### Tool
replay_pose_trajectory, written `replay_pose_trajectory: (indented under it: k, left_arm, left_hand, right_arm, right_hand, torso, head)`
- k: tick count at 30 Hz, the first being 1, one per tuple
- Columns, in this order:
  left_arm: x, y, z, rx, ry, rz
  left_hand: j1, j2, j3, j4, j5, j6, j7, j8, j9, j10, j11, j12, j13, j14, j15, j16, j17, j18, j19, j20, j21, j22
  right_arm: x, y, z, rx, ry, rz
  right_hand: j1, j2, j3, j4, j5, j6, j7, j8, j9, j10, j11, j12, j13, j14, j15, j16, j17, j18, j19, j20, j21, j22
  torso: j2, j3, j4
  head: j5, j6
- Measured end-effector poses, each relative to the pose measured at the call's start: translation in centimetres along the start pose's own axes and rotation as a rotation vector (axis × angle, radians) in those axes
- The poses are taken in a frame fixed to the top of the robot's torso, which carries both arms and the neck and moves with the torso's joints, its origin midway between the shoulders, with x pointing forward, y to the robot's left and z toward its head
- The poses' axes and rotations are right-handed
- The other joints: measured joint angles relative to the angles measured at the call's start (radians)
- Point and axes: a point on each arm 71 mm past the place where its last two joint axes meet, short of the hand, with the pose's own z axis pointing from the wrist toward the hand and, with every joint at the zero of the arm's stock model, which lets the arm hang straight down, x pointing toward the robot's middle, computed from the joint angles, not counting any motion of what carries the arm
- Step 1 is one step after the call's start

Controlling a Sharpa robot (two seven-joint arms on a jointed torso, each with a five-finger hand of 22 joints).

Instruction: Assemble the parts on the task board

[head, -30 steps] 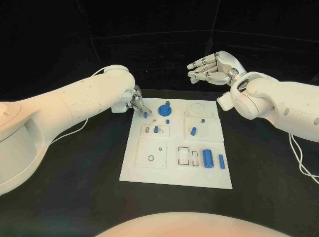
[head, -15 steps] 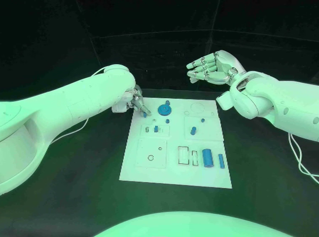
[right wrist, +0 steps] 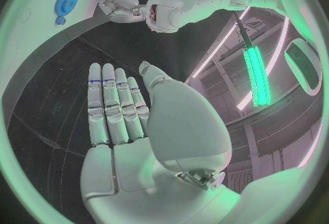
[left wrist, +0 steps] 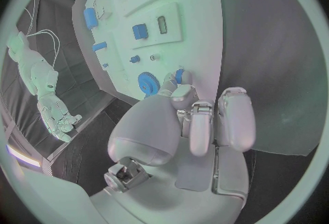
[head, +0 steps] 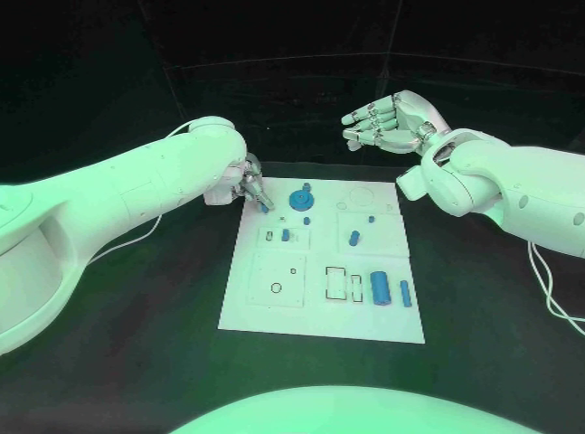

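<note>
The white task board (head: 321, 312) lies in the middle of the table. My left hand (head: 250, 185) is at the board's far left corner and pinches a small blue part (head: 264, 206) just above the board's edge; the part (left wrist: 179, 76) shows at the fingertips (left wrist: 183, 92) of the left hand (left wrist: 199, 125). A blue gear (head: 301, 198) (left wrist: 148, 82) sits right beside it. My right hand (head: 386, 123) (right wrist: 126, 119) hangs in the air beyond the board's far right corner, fingers straight and holding nothing.
On the board are a short blue peg (head: 286, 236), a blue piece (head: 353, 240), a blue cylinder (head: 381, 288) and a slim blue bar (head: 404, 293). Black table (head: 123, 298) surrounds the board. White cables trail at the right edge (head: 560, 298).
</note>
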Motion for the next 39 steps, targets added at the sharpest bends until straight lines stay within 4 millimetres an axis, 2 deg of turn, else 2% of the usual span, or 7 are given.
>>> replay_pose_trajectory:
  k: [11, 13, 21, 24, 30, 35, 39]
  left_arm:
    - [0.4, 0.8, -1.4, 0.055, -0.006, -0.043]
    - [0.4, 1.1, -1.9, 0.068, -0.014, -0.053]
    - [1.1, 2.1, -3.7, 0.115, -0.047, -0.087]
    - [1.5, 2.2, -4.2, 0.129, -0.057, -0.097]
    - [2.9, 2.6, -4.5, 0.149, -0.067, -0.119]
    - [4.6, 2.3, -4.5, 0.167, -0.064, -0.112]
    - [5.7, 1.9, -4.4, 0.177, -0.057, -0.096]
  left_hand:
    - [-0.004, -0.004, 0.031, 0.031, -0.001, 0.001, -0.001, 0.006, -0.004, 0.000, 0.000, -0.003, -0.004, 0.000, 0.000, 0.000, 0.000, 0.000, 0.000, 0.000, -0.007, -0.006]
    - [-0.025, -0.025, 0.060, 0.030, -0.001, 0.002, -0.002, 0.009, -0.005, 0.000, 0.000, -0.003, -0.004, 0.000, 0.000, 0.000, 0.000, 0.000, 0.000, 0.000, -0.007, -0.006]
    - [-0.148, -0.114, 0.292, -0.027, -0.001, 0.010, -0.002, 0.026, -0.015, 0.008, 0.000, -0.003, -0.006, 0.000, 0.000, 0.000, 0.000, 0.000, 0.000, 0.000, -0.007, 0.001]
    - [-0.164, -0.125, 0.325, -0.029, -0.002, 0.010, -0.002, 0.028, -0.015, 0.010, -0.002, -0.003, -0.006, 0.000, 0.000, 0.000, 0.000, 0.000, 0.000, 0.000, -0.007, 0.001]
    - [-0.225, -0.177, 0.465, -0.051, -0.003, 0.012, -0.003, 0.047, -0.016, 0.010, -0.002, -0.003, -0.007, 0.000, 0.000, 0.000, 0.000, 0.000, 0.000, 0.000, -0.007, 0.004]
    - [-0.248, -0.200, 0.521, -0.052, -0.003, 0.012, -0.004, 0.056, -0.016, 0.015, 0.000, -0.003, -0.008, 0.000, 0.000, 0.000, 0.000, 0.000, 0.000, 0.000, -0.007, 0.004]
    - [-0.251, -0.203, 0.523, -0.051, 0.000, 0.013, -0.004, 0.056, -0.016, 0.017, -0.002, -0.003, -0.008, 0.000, 0.000, 0.000, 0.000, 0.000, 0.000, 0.000, -0.007, 0.004]
  right_arm:
    - [-0.4, -0.2, -0.2, 0.005, -0.004, -0.003]
    - [-0.4, -0.2, -0.2, 0.007, -0.005, -0.003]
    - [-0.6, -0.3, -0.3, 0.009, -0.006, -0.004]
    - [-0.6, -0.4, -0.3, 0.011, -0.007, -0.005]
    - [-0.8, -0.5, -0.3, 0.013, -0.008, -0.006]
    - [-0.9, -0.5, -0.4, 0.014, -0.009, -0.007]
    - [-0.9, -0.6, -0.4, 0.016, -0.008, -0.007]
  right_hand:
    - [0.000, 0.000, 0.000, 0.000, 0.000, 0.000, 0.000, 0.000, 0.000, 0.000, 0.000, 0.000, 0.000, 0.000, 0.000, 0.000, -0.001, 0.000, 0.000, 0.000, -0.005, 0.000]
    - [0.000, 0.000, 0.000, 0.000, 0.000, 0.000, 0.000, 0.000, 0.000, 0.000, 0.000, 0.000, 0.000, 0.000, 0.000, 0.000, -0.001, 0.000, 0.000, 0.000, -0.005, 0.000]
    - [0.000, 0.000, 0.000, 0.000, 0.000, -0.004, 0.004, 0.000, 0.000, 0.000, 0.000, 0.000, 0.000, 0.000, 0.000, 0.000, -0.001, 0.000, 0.000, 0.000, -0.005, -0.001]
    - [0.000, 0.000, 0.000, 0.000, 0.000, -0.004, 0.004, 0.000, 0.000, 0.000, 0.000, 0.000, 0.000, 0.000, 0.000, 0.000, -0.001, 0.000, 0.000, 0.000, -0.005, -0.001]
    - [0.000, 0.000, 0.000, 0.000, 0.000, -0.004, 0.004, 0.000, 0.000, 0.000, 0.000, 0.000, 0.000, 0.000, 0.000, 0.000, -0.001, 0.000, 0.000, 0.000, -0.005, -0.001]
    - [0.000, 0.000, 0.000, 0.000, 0.000, -0.004, 0.004, 0.000, 0.000, 0.000, 0.000, 0.000, 0.000, 0.000, 0.000, 0.000, -0.001, 0.000, 0.000, 0.000, -0.005, -0.001]
    - [0.000, 0.000, 0.000, 0.000, 0.000, -0.004, 0.004, 0.000, 0.000, 0.000, 0.000, 0.000, 0.000, 0.000, 0.000, 0.000, -0.001, 0.000, 0.000, 0.000, -0.005, -0.001]
  torso:
    - [-0.003, 0.0008, 0.0030]
    - [-0.003, 0.0012, 0.0035]
    - [-0.007, 0.0032, 0.0079]
    - [-0.008, 0.0032, 0.0100]
    - [-0.010, 0.0031, 0.0121]
    - [-0.010, 0.0026, 0.0122]
    - [-0.009, 0.0025, 0.0119]
  head:
    - [0.003, -0.004]
    - [0.004, -0.003]
    - [0.007, -0.005]
    - [0.006, -0.007]
    - [0.006, -0.008]
    - [0.006, -0.006]
    - [0.008, -0.006]
